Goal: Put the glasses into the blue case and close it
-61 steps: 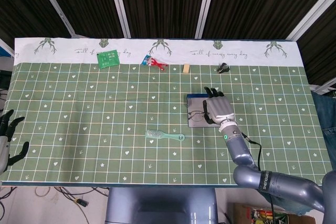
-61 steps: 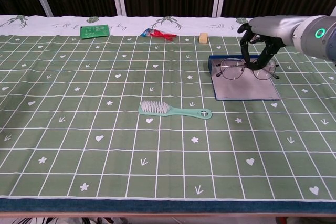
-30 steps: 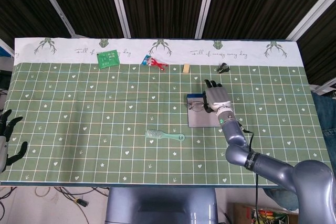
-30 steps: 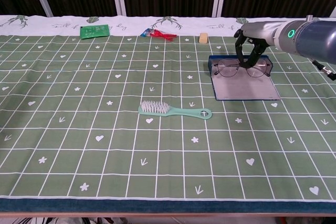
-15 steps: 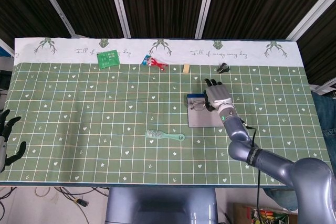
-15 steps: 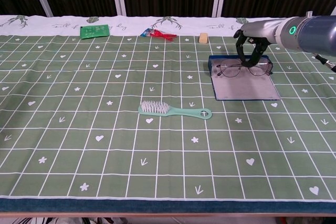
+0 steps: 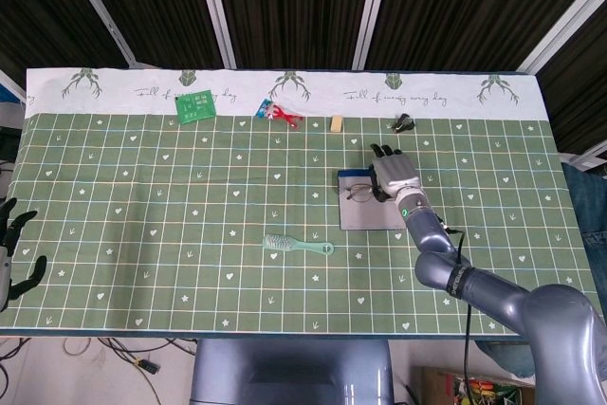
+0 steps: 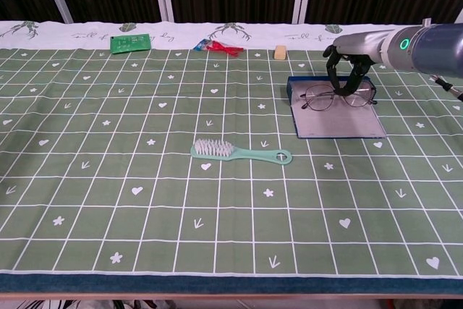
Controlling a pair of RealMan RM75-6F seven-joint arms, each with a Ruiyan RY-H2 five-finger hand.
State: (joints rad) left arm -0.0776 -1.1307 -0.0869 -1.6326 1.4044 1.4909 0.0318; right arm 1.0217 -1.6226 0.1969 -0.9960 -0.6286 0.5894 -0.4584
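— Glasses (image 8: 338, 96): we note them pinched at the bridge by the right hand (image 8: 344, 72), fingers curled down around the frame from above. Lenses show just under the fingertips, at the far end of the blue case (image 8: 338, 118).

— Touching the case or held clear of it?

— We cannot tell from either view. In the chest view the lenses overlap the blue tray at the far edge; the head view shows the right hand (image 7: 393, 177) covering most of the frame, with one lens poking out on the side toward the brush (image 8: 241, 153).

— And the case itself?

— Open, lying flat on the surface (image 8: 145, 179), grey lining showing on the near side of the right hand. Lid not closed.

— Left hand?

— Well apart, at the edge of the head view (image 7: 11, 253), fingers spread, holding nothing.

— Progress, then?

— We judge the placing step nearly done: glasses are at the case but not yet let go. Left to do: release them settled in the tray, then fold the lid shut. Nothing else on the surface looks involved.
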